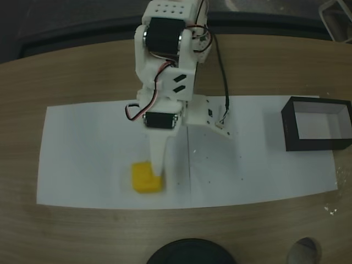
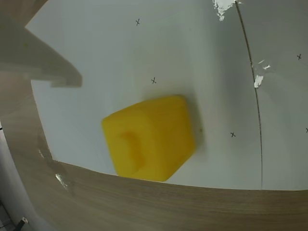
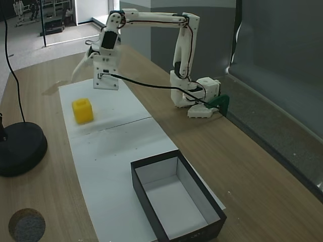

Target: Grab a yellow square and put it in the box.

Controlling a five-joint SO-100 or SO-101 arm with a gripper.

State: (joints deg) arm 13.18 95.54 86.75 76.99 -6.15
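One yellow square [image 3: 82, 110] sits on white paper [image 3: 106, 166]; gripper [image 3: 81, 64] hovers above w/ jaws apart, box [image 3: 176, 201] well apart.

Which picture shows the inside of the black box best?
A fixed view from the side: the box sits close to the camera, and its open top and pale, empty inside show clearly. In a fixed view from above, the box is small at the right edge, though its pale floor still shows.
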